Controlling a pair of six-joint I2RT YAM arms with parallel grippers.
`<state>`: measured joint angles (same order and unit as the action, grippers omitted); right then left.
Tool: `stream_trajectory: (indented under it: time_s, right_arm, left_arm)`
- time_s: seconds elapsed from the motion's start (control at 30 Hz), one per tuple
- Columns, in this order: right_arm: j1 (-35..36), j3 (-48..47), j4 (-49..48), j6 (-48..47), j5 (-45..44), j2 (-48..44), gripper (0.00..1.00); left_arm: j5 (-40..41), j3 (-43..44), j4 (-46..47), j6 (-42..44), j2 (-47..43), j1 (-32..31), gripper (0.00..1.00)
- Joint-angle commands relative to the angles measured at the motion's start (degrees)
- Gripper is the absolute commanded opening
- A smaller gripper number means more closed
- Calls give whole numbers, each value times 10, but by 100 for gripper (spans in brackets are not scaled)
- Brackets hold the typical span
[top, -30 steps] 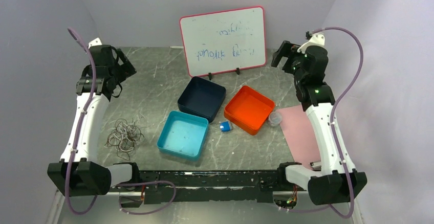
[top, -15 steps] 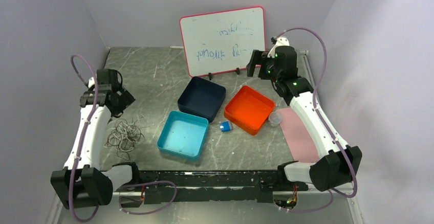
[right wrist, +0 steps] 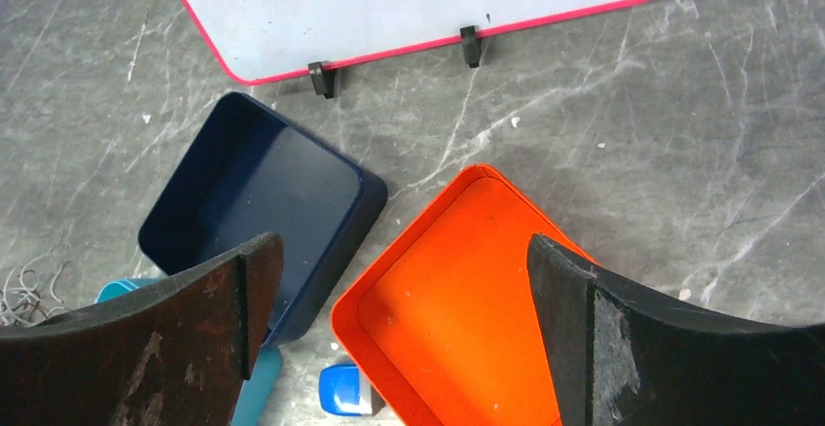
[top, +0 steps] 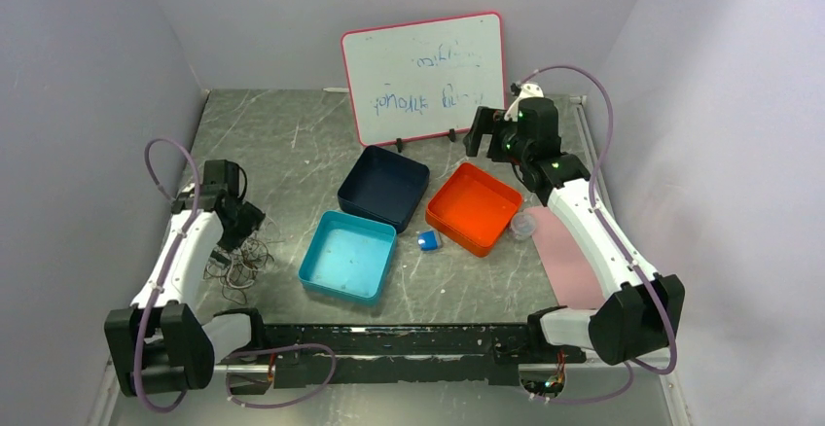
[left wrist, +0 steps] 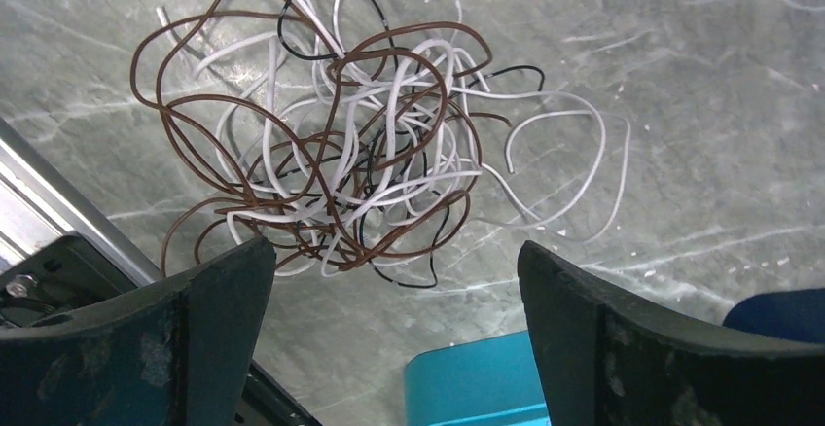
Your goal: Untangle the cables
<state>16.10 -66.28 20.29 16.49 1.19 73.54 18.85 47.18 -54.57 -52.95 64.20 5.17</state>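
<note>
The cables (top: 236, 259) are a tangled bundle of thin brown, black and whitish strands lying on the grey table at the near left. In the left wrist view the cables (left wrist: 360, 144) sit just beyond my fingertips, with white loops trailing to the right. My left gripper (top: 243, 222) hovers right over the far side of the tangle, open and empty (left wrist: 394, 251); no strand lies between the fingers. My right gripper (top: 479, 134) is open and empty, up at the far right above the orange tray, far from the cables (right wrist: 404, 246).
A whiteboard (top: 423, 76) stands at the back. A navy tray (top: 384, 188), an orange tray (top: 474, 207) and a teal tray (top: 348, 256) sit mid-table, the teal one close right of the tangle. A small blue object (top: 428, 240), a clear cup (top: 523, 226) and a pink sheet (top: 569, 251) lie to the right.
My left gripper has come down and toward the near edge, from the far left to just over the tangle. My right gripper has swung left and lower, toward the whiteboard's right end.
</note>
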Motion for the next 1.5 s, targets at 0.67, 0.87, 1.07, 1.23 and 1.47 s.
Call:
stream_trajectory:
  time_s: [0.67, 0.87, 1.07, 1.23, 1.47]
  right_arm:
    - [1, 1, -37, 10, 53, -4, 100]
    - [1, 7, -41, 16, 55, -8, 100]
    - [1, 17, -40, 19, 53, -15, 100]
    - [1, 24, -31, 16, 36, -25, 100]
    - [1, 36, -35, 19, 24, -32, 100]
  left_arm:
    - [-159, -30, 250, 64, 170, -2, 8]
    - [-208, 53, 309, 136, 236, -45, 7]
    - [-245, 165, 332, 194, 339, -85, 8]
    - [-245, 226, 306, 222, 387, -101, 22]
    - [-200, 247, 262, 258, 327, -102, 59]
